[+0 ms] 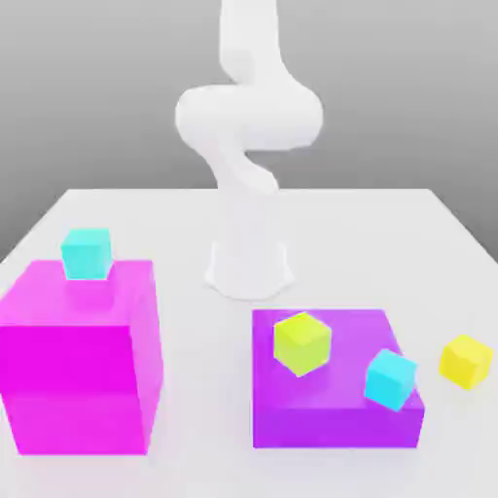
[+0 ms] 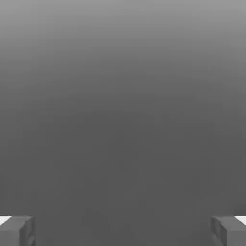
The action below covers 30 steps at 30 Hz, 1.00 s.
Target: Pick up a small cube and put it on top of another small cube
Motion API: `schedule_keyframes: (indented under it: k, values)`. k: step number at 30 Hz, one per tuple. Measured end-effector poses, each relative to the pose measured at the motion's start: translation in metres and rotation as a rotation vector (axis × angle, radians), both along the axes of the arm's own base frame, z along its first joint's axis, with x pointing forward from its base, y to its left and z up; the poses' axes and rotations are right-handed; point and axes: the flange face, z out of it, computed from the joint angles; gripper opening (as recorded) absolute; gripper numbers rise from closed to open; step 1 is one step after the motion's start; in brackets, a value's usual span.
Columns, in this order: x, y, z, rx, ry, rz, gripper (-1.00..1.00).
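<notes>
Exterior view: a white robot arm (image 1: pixel 248 146) rises from its base on a pale table (image 1: pixel 175 224), its upper links folded high above the surface. Take the low purple block (image 1: pixel 336 409) as the landmark. On its top sit a lime yellow-green cube (image 1: pixel 302 342), turned with a corner toward the camera, and a cyan cube (image 1: pixel 391 378) near the block's edge toward the exterior view's right. The small bright-yellow cube (image 1: pixel 465 361) lies on the table just beyond that same edge, apart from the block and close to the cyan cube. Well apart from the purple block, toward the exterior view's left, stands a taller magenta block (image 1: pixel 78 379) with a second cyan cube (image 1: pixel 86 254) on its top. Hand view: the gripper (image 2: pixel 123 230) has its two grey fingertips (image 2: pixel 17 230) spread wide, nothing between them, against a plain grey background.
</notes>
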Motion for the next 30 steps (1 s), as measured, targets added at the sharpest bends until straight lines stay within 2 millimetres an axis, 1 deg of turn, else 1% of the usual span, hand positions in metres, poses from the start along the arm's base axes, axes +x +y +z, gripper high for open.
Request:
schedule_keyframes:
  k: [2, 5, 8, 11, 13, 16, 17, 18, 20, 23, 25, 28, 29, 30]
  values:
    - [0.022, 0.031, -0.039, 0.000, 0.065, 0.056, 0.00]
    - [0.043, 0.079, -0.097, -0.009, 0.157, 0.134, 0.00]
    - [0.050, 0.127, -0.157, -0.027, 0.248, 0.211, 0.00]
    - [0.043, 0.174, -0.219, -0.055, 0.336, 0.286, 0.00]
    - [0.032, 0.204, -0.260, -0.078, 0.394, 0.335, 0.00]
    - [0.006, 0.242, -0.322, -0.121, 0.479, 0.405, 0.00]
    - [-0.006, 0.255, -0.342, -0.138, 0.507, 0.433, 0.00]
    - [-0.023, 0.271, -0.362, -0.160, 0.534, 0.471, 0.00]
    - [-0.051, 0.289, -0.401, -0.198, 0.587, 0.518, 0.00]
    - [-0.090, 0.301, -0.456, -0.254, 0.661, 0.565, 0.00]
    - [-0.098, 0.303, -0.483, -0.266, 0.677, 0.575, 0.00]
    - [-0.101, 0.304, -0.518, -0.269, 0.682, 0.578, 0.00]
    - [-0.102, 0.303, -0.529, -0.269, 0.683, 0.579, -1.00]
    - [-0.102, 0.303, -0.529, -0.269, 0.683, 0.579, -1.00]
